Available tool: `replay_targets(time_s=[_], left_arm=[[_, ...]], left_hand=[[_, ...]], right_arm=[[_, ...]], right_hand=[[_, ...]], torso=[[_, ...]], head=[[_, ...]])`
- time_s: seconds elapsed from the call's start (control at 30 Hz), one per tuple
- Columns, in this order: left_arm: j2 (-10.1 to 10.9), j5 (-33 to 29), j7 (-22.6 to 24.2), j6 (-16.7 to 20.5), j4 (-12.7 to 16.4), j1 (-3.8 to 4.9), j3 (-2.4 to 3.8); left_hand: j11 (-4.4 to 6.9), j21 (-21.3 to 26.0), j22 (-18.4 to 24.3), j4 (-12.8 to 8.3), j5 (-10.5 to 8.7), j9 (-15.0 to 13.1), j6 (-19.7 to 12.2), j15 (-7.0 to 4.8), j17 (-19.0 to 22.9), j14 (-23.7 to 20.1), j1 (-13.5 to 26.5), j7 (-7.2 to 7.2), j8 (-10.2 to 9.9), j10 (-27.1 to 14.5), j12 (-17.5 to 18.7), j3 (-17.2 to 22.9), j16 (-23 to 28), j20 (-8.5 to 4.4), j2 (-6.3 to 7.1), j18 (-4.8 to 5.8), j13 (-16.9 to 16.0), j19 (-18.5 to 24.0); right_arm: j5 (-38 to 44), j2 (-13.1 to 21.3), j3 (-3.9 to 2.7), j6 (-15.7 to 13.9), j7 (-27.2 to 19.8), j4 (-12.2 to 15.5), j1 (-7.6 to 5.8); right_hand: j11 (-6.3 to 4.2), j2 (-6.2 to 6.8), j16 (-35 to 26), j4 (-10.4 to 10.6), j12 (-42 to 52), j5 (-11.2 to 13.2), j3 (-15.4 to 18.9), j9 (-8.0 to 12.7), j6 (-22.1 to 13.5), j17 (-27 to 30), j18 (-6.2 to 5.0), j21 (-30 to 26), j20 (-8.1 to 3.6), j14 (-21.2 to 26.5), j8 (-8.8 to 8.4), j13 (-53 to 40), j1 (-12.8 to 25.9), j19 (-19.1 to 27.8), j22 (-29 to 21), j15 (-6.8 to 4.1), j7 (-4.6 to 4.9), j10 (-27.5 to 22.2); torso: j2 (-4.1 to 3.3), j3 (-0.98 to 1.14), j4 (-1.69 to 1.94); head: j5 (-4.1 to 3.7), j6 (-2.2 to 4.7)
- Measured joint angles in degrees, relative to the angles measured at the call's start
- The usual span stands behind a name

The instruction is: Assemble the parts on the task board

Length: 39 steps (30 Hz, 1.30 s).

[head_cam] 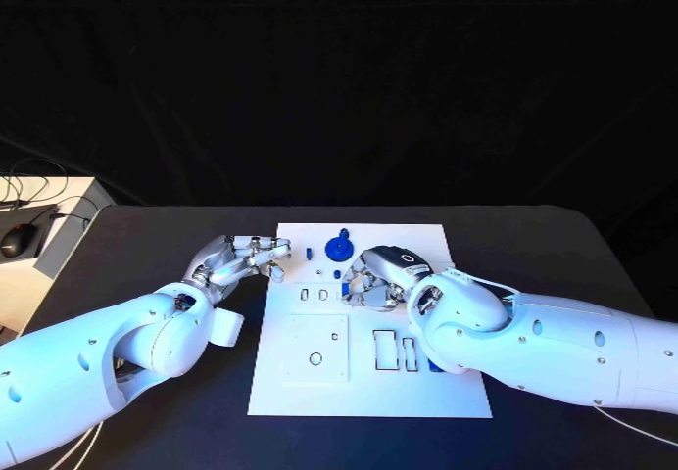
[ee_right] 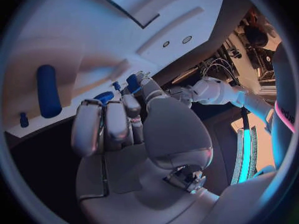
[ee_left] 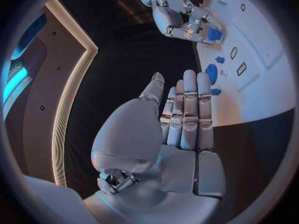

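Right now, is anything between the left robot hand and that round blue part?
Only a small blue peg stands on the white task board between the left robot hand and the round blue part. The right robot hand, pinching a blue block, is aside.

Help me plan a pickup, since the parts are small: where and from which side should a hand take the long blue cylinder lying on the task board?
Grip the long blue cylinder across its middle, coming down from above. It lies flat on the white task board, with its rounded sides open to fingers, and bare board on both long sides. Its ends look harder to pinch.
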State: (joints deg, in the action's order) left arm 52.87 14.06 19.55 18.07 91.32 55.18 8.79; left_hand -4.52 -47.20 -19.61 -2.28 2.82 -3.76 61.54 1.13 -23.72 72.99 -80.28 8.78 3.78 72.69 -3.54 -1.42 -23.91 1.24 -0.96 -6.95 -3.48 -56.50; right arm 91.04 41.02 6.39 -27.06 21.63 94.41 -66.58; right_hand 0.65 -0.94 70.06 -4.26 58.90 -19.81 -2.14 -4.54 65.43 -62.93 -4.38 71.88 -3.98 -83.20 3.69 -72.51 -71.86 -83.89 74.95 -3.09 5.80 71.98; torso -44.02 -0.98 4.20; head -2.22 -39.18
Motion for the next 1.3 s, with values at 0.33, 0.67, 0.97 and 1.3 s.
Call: replay_targets(time_s=[0.33,0.67,0.97,1.3], left_arm=[[0.1,0.0,0.0,0.0,0.1,0.00,0.00],[0.2,0.0,-0.1,0.0,0.2,0.00,0.00],[0.3,0.0,-0.1,0.0,0.2,0.00,0.00],[0.3,0.0,-0.1,0.0,0.3,0.00,0.00]], left_hand=[[0.00,0.0,0.0,0.0,0.00,0.0,0.0,0.00,0.0,0.0,0.0,0.00,0.0,0.0,0.0,0.0,0.0,0.00,0.00,0.00,0.0,0.0],[-0.20,0.0,0.0,0.0,0.00,0.0,0.0,0.00,0.0,0.0,0.0,0.00,0.0,-0.2,0.0,0.0,0.0,0.00,0.00,0.00,0.0,0.0],[-0.20,0.0,0.0,0.0,0.00,0.0,0.0,0.00,0.0,0.0,0.0,0.00,0.0,-0.2,0.0,0.0,0.0,0.00,0.00,0.00,0.0,0.0],[-0.20,0.0,0.0,0.0,0.00,0.0,0.0,0.00,0.0,0.0,0.0,0.00,0.0,-0.2,0.0,0.0,0.0,0.00,0.00,0.00,0.0,0.0]], right_arm=[[1.3,-0.6,0.00,-0.4,0.1,-1.7,0.22],[2.1,-1.7,0.00,-0.7,0.1,-3.3,0.67],[2.4,-2.0,0.00,-1.0,0.1,-3.6,0.91],[2.7,-2.1,0.00,-1.1,0.1,-3.6,1.04]], right_hand=[[-0.13,0.00,0.0,0.0,0.0,0.0,0.0,0.1,0.0,0.0,0.00,0.0,0.00,0.0,-0.06,0.0,0.0,0.0,0.0,0.00,0.02,0.3],[-0.12,0.00,0.0,0.0,0.0,0.2,0.0,0.2,0.0,0.0,0.00,0.0,0.00,0.0,-0.16,0.0,0.0,0.0,0.0,0.00,0.03,0.3],[-0.03,0.00,0.0,0.0,0.0,0.2,0.0,0.2,0.1,0.0,0.00,0.0,0.00,0.0,0.06,-0.1,0.0,0.0,0.0,0.00,0.15,0.4],[-0.02,0.00,0.0,0.0,0.0,0.2,0.0,0.1,0.2,0.0,0.00,0.0,0.01,0.0,0.06,0.0,0.0,0.0,0.0,0.00,0.20,0.4]], torso=[[0.01,-0.02,-0.03],[0.01,-0.02,0.00],[0.03,-0.02,-0.03],[0.07,-0.04,-0.05]], head=[[0.08,-0.10],[0.09,-0.24],[0.17,-0.44],[0.18,-0.54]])
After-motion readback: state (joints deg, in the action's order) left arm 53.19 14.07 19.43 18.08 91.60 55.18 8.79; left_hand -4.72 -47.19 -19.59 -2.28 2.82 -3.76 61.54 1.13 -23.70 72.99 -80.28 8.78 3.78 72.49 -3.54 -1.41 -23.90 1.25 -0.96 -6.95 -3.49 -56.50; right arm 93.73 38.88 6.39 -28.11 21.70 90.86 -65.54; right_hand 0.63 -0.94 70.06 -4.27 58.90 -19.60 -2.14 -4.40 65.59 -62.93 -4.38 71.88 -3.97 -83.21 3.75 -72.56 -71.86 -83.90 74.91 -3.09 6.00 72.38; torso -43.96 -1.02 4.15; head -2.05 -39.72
